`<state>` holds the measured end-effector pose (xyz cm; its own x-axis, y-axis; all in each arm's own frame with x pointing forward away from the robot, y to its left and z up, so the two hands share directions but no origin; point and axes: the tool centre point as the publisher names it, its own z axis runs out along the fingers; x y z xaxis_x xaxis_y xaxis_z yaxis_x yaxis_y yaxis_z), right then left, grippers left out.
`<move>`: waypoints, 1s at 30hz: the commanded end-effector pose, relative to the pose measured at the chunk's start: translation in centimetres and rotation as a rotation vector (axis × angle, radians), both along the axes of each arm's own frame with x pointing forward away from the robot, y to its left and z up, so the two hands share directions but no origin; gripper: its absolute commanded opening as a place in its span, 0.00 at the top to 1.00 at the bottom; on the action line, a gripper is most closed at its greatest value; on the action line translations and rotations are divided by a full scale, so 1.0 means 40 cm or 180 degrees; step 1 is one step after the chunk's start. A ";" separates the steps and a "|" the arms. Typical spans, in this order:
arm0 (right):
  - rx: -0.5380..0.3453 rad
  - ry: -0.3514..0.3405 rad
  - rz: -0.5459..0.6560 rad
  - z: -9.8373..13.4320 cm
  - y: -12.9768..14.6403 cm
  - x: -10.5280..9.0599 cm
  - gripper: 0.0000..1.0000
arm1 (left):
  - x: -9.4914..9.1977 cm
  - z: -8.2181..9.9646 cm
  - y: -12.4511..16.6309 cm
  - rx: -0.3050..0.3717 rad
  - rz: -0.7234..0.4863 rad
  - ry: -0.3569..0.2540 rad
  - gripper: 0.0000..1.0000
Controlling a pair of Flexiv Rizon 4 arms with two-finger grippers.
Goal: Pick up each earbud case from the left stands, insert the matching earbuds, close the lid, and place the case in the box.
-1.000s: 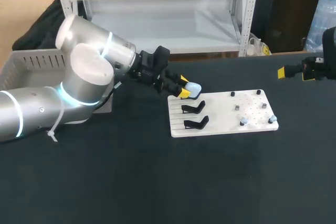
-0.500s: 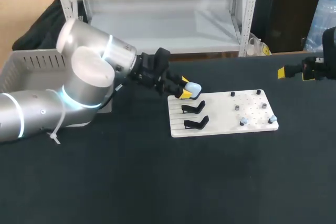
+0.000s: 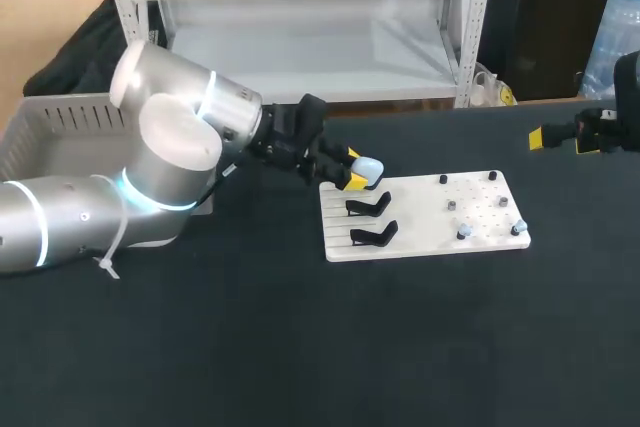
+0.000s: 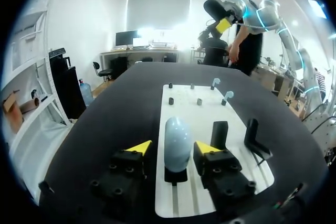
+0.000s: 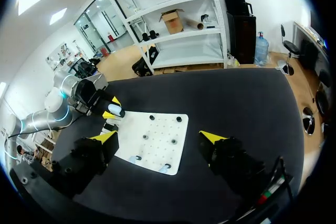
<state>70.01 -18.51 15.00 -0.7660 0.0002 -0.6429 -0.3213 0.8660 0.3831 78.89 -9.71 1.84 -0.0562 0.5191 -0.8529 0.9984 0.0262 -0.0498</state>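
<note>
Your left gripper stood open astride the pale-blue earbud case — a yellow tip on either flank, neither seeming to touch — which sat on its black stand (rearmost on the white board), lined up, I'd judge, for a side pinch.

The board lies on the table, right of centre. Along its left end stand three stands in a row: the earbud case sits on the rearmost, and two empty stands are in front of it. Earbuds sit on pegs at the board's right front. The left gripper straddles the case with a gap either side. The box is far left, and the right gripper hangs well right of the board.
</note>
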 end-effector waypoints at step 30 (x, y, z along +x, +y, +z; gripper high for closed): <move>0.0000 0.0000 0.0000 0.000 0.000 0.000 0.00 | -0.064 0.160 0.045 -0.0538 0.0041 -0.0220 1.00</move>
